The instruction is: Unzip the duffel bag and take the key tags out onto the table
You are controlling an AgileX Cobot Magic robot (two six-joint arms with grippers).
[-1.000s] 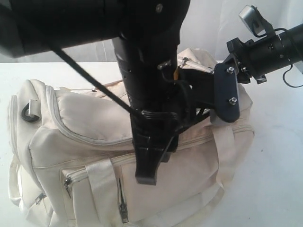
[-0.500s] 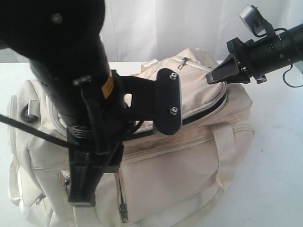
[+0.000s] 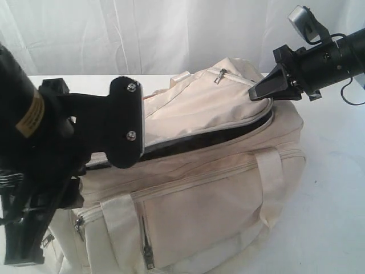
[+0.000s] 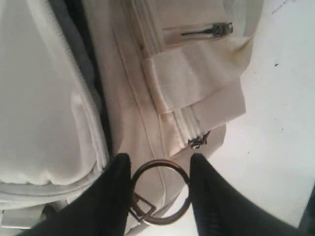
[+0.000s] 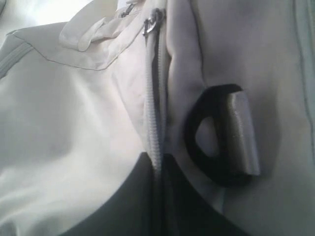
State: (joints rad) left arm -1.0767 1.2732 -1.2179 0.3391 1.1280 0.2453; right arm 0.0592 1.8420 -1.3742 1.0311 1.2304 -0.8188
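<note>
The cream duffel bag (image 3: 217,188) lies on the white table (image 3: 336,200). Its top flap stands parted along a dark gap (image 3: 199,140). My left arm (image 3: 34,142) hangs over the bag's left end. In its wrist view the left gripper (image 4: 160,167) is part-open on a dark metal ring (image 4: 162,221) that has a small square link, above the bag's end. My right gripper (image 3: 256,94) is shut on the zipper edge (image 5: 156,118) at the bag's right end. The key tags are hidden.
A black strap ring (image 5: 216,174) on grey webbing (image 5: 241,132) sits beside the right fingers. A webbing handle (image 3: 271,171) and a zipped front pocket (image 3: 148,251) run down the near side. A white curtain (image 3: 171,34) hangs behind. Bare table (image 4: 285,123) lies past the bag's end.
My left arm has swept from over the bag's middle to its left end. The top flap's zipper has parted behind it, showing a dark gap. The right gripper has stayed put.
</note>
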